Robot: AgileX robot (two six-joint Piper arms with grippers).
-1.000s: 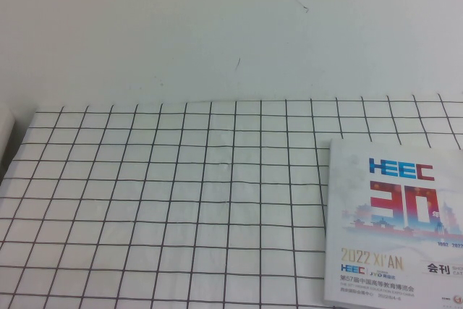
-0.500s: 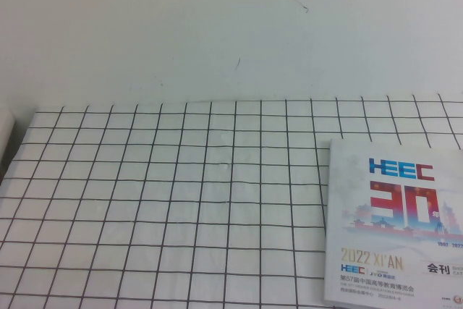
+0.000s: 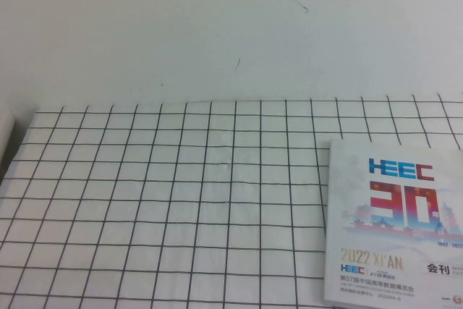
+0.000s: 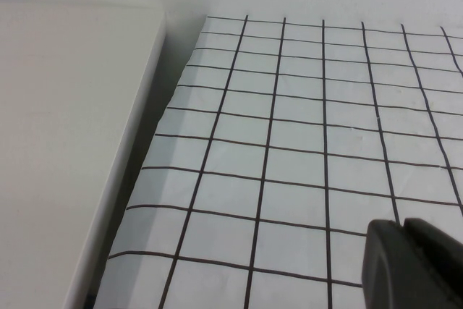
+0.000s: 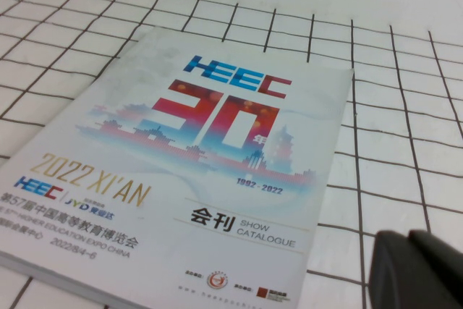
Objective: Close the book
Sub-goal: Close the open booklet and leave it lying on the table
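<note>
1. High view: A desk (image 3: 181, 200) covered in a white cloth with a black grid fills the lower half, and a plain white wall (image 3: 217, 27) rises behind it. The book (image 3: 394, 226), a show catalogue with "HEEC 30" on its front, lies flat at the near right, cover up. It runs out of the picture at the right and near sides. It already looks shut, so by my judgement little of the task is left. Neither arm shows here. The middle and left of the desk offer wide open room.

2. Left wrist view: Only a dark tip of the left end effector (image 4: 412, 265) shows, low over the grid cloth near the desk's left edge. I cannot tell whether it is apart or together. A pale flat panel (image 4: 65, 142) runs beside that edge, with a shadowed gap between the two. The book is not seen here, so this arm is well apart from it.

3. Right wrist view: The book (image 5: 188, 157) lies just ahead of the right end effector (image 5: 419, 269), which hangs above the cloth near a cover corner without touching it. Its state cannot be told either. The cover sits level, with no page lifted. To finish well, I judge a light flat press on the cover would do, without nudging the book toward the desk's near edge. Bare cloth beyond the book leaves room to pull away.
</note>
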